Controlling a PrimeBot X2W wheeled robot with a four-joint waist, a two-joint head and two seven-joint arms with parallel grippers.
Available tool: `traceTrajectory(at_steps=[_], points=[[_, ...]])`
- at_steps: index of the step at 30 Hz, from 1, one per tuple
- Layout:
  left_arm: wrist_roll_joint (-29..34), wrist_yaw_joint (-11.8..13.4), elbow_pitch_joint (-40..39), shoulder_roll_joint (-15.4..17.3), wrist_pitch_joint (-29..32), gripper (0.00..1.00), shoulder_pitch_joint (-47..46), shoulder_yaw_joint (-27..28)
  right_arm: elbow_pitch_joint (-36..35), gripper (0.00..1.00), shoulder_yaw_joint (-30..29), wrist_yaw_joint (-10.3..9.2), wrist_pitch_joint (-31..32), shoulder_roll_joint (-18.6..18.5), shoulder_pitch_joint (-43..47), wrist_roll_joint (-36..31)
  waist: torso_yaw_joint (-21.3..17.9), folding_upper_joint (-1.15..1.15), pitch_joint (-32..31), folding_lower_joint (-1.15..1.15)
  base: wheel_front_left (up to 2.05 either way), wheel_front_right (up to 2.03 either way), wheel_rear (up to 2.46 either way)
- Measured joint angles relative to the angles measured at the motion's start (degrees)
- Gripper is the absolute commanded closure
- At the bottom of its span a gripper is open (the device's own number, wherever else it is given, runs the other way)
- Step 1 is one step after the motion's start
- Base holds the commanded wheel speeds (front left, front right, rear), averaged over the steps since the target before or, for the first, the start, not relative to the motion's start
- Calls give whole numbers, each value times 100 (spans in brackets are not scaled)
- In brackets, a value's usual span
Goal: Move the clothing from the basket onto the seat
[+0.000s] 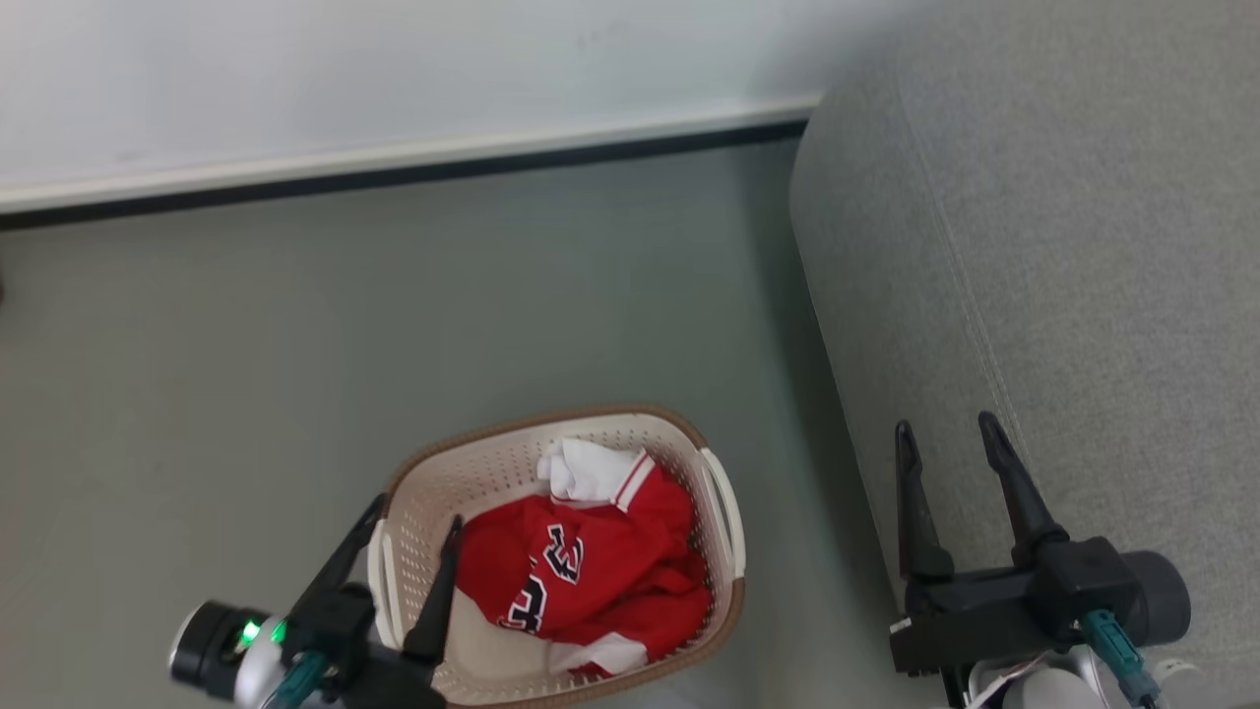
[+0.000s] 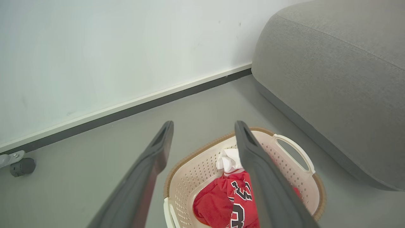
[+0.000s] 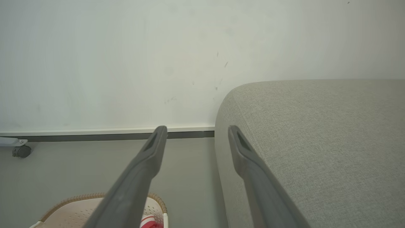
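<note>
In the basket [image 1: 472,471], clothing [image 1: 600,566] with cuff end [image 1: 591,473] toward wall [image 1: 394,69]; left gripper [image 1: 416,511], right gripper [image 1: 945,423]: fingers apart.

Perforated plastic basket [image 1: 724,512], matt woven-fabric seat [image 1: 1083,246], cloth clothing [image 1: 610,571]

Red clothing [image 1: 610,551] w/ navy letters in cream basket [image 1: 463,473], L of grey seat [image 1: 1083,246]

The only lettering is on the clothing [image 1: 600,576]: two navy block characters outlined in white, on its crumpled red front. The upper one reads like a 3, or perhaps an E, skewed by the folds. The lower one is partly folded under; it could be a 3 or an 8.
</note>
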Motion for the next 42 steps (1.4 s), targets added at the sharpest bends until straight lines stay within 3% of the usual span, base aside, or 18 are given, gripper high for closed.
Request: traceTrajectory(at_steps=[10,19,42], points=[[545,-314,660,52,319,0,-774,-691,-509,0,44,0,-22,16,-376,-220,-318,1,768,0,0,0,0],[784,-404,1245,108,588,0,-1341,-1065,-982,0,198,0,-22,30,-706,-311,-627,1,1482,1,0,0,0],[1005,-464,2279,253,956,0,-3076,-1234,-2106,0,205,0,-23,32,-1413,-238,-906,1,3463,0,0,0,0]])
